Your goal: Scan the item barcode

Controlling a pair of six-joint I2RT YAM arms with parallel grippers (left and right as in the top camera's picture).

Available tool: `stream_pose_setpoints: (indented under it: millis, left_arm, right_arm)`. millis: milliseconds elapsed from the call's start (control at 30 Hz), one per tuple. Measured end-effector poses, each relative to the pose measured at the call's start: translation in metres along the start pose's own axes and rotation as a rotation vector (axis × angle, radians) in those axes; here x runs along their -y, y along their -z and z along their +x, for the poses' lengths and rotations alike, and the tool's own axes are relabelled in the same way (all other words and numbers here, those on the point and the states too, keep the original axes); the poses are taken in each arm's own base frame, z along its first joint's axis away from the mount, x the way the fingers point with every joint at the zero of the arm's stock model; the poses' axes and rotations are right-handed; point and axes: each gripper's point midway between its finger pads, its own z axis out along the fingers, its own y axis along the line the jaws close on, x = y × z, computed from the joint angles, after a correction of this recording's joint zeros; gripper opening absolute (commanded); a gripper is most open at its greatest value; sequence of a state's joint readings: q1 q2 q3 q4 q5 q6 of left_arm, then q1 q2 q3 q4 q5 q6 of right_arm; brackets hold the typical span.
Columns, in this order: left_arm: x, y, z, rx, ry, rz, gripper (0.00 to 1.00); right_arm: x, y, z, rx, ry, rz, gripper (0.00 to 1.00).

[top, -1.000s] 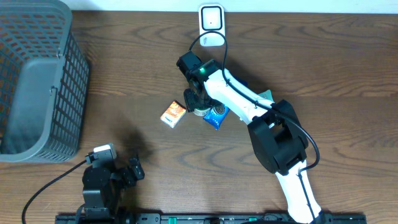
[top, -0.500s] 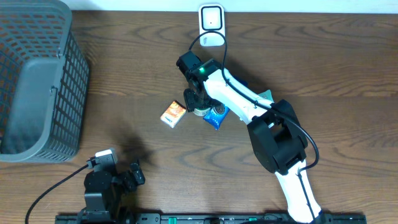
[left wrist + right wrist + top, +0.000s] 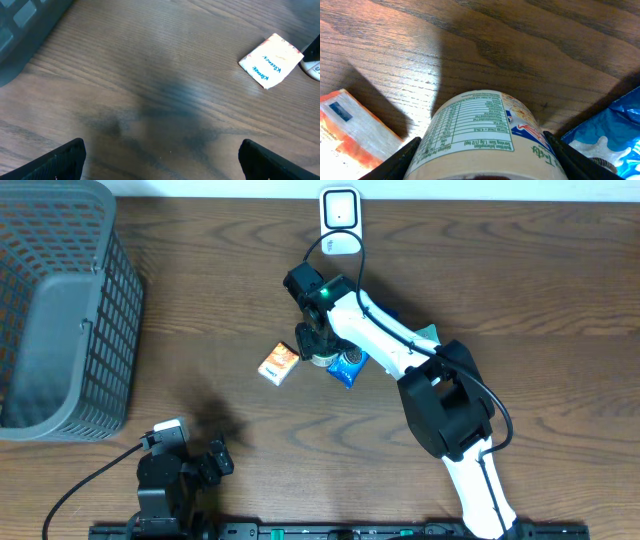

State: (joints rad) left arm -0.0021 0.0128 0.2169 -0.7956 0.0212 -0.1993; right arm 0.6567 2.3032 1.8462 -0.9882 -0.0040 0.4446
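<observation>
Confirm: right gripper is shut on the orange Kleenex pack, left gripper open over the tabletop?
Wrong on the held item. The right wrist view shows the right gripper shut on a round tub with a nutrition-facts label; the orange Kleenex pack lies free beside it. The left gripper is open over the tabletop, as stated.

table (image 3: 560, 300): dark brown, long wood grain;
tub (image 3: 480, 135): cream, black-printed nutrition panel, blue and red lettering to one side;
packet (image 3: 279, 363): left of tub, orange and white; white face with blue script in left wrist view;
pouch (image 3: 350, 368): right of tub, bright blue with white patches;
basket (image 3: 60, 310): far left of tub, grey, open lattice;
scanner (image 3: 340, 220): beyond tub, white
</observation>
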Motion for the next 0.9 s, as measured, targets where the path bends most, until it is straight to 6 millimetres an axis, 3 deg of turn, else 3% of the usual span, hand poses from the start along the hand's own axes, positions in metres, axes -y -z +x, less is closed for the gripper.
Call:
stream_pose_setpoints:
  millis: [167, 433, 533, 733, 833, 900]
  left_arm:
    - [-0.002, -0.001, -0.002, 0.01, -0.005, -0.01, 0.98]
    - [-0.035, -0.003, -0.016, 0.094, -0.04, -0.208, 0.98]
    - [-0.035, -0.001, -0.033, 0.167, -0.029, -0.215, 0.98]
    - [-0.022, 0.013, -0.09, 0.414, 0.01, -0.164, 0.98]
    - [-0.019, 0.015, -0.099, 0.459, 0.017, -0.152, 0.98]
    - [-0.021, 0.007, -0.092, 0.447, 0.01, -0.156, 0.98]
  right_arm:
    - [0.0, 0.0, 0.0, -0.001, 0.0, 0.0, 0.61]
    - [0.0, 0.0, 0.0, -0.002, 0.0, 0.001, 0.61]
    - [0.0, 0.0, 0.0, -0.002, 0.0, 0.001, 0.63]
    - [0.0, 0.0, 0.0, -0.002, 0.0, 0.001, 0.62]
    - [0.0, 0.0, 0.0, -0.002, 0.0, 0.001, 0.62]
    - [0.0, 0.0, 0.0, -0.002, 0.001, 0.002, 0.62]
